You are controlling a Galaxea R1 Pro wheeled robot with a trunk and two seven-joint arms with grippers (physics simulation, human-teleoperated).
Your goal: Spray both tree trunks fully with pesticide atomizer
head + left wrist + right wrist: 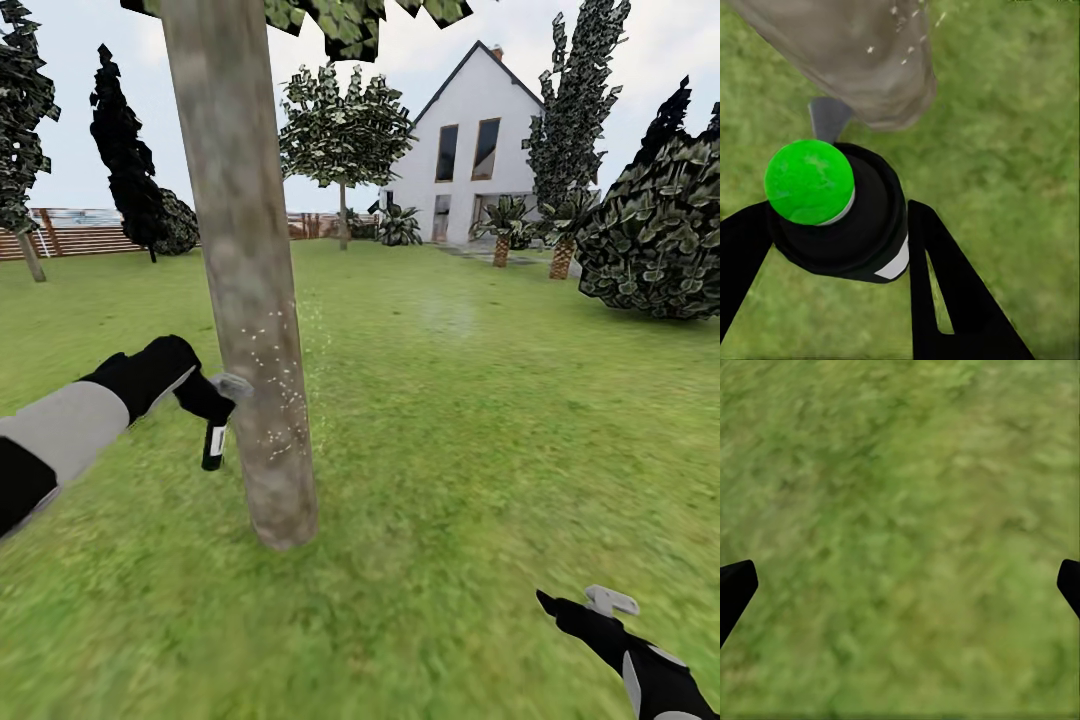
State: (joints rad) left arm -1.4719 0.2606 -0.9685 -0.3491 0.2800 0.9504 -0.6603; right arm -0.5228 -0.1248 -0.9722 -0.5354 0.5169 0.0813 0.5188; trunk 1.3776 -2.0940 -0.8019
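A thick grey-brown tree trunk (248, 270) stands on the lawn just ahead, speckled with white spray droplets at mid-height. My left gripper (212, 400) is shut on the pesticide atomizer (214, 442), a slim dark bottle with a white label, held right beside the trunk's left side. In the left wrist view the atomizer (844, 217) shows a green cap between the black fingers (945, 285), with the trunk (862, 52) just beyond. A second tree (342, 130) with a thin trunk stands far back near the house. My right gripper (575, 610) hangs low at the right, open over grass.
A large round bush (655, 230) sits at the right. A white house (470, 150) stands behind the lawn. Dark column-shaped trees (125, 160) and a brown slat fence (80, 240) line the back left. Open grass spreads to the right of the trunk.
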